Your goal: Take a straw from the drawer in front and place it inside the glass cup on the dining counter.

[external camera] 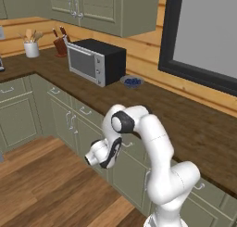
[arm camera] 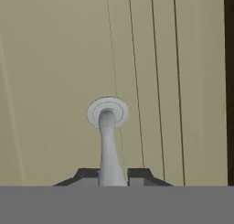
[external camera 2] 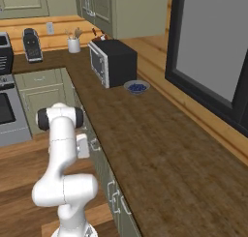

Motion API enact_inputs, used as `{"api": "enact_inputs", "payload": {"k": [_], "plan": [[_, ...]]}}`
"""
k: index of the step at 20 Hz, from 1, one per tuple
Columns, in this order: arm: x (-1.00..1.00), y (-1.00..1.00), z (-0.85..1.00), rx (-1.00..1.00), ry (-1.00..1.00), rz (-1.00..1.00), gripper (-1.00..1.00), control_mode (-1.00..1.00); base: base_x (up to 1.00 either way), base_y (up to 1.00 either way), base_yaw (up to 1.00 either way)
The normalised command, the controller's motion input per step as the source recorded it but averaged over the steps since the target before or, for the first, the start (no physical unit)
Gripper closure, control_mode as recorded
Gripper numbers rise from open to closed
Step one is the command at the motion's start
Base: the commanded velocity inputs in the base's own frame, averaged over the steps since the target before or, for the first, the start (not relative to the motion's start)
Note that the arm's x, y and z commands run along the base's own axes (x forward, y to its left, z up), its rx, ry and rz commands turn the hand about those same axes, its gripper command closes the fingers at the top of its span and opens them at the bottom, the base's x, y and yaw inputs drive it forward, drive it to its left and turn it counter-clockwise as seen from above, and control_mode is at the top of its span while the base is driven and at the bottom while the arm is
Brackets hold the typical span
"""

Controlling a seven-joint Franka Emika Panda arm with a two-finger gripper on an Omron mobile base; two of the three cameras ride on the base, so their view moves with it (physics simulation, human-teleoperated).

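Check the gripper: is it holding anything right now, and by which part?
Yes. The gripper is shut on the drawer's silver handle, fingertips pinching the bar on both sides, close to the sage-green drawer front.

Light: we see even, soft brightness, no clear source | Shadows: faint, under the microwave (external camera: 95, 61) | Glare: none | Sharpness: we find all 3 views slightly soft, low-resolution | Edges: no distortion

- Left base view: behind-left of arm (external camera: 155, 166), facing worktop (external camera: 185, 115) and microwave (external camera: 96, 61).
- Right base view: behind-right, sharing both.
- Hand view: close on drawer (arm camera: 55, 81) front, along handle (arm camera: 109, 141).
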Motion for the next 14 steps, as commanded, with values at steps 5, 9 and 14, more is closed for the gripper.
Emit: {"api": "enact_inputs", "payload": {"k": [5, 9, 14], "plan": [[-0.85, 0.46, 0.01, 0.06, 0.0, 0.0, 1.0, -1.0, 0.0, 0.0, 0.0], [-0.92, 0.69, 0.07, 0.06, 0.0, 0.0, 1.0, -1.0, 0.0, 0.0, 0.0], [-0.83, 0.87, 0.15, 0.06, 0.03, 0.01, 1.0, -1.0, 0.0, 0.0, 0.0]]}}
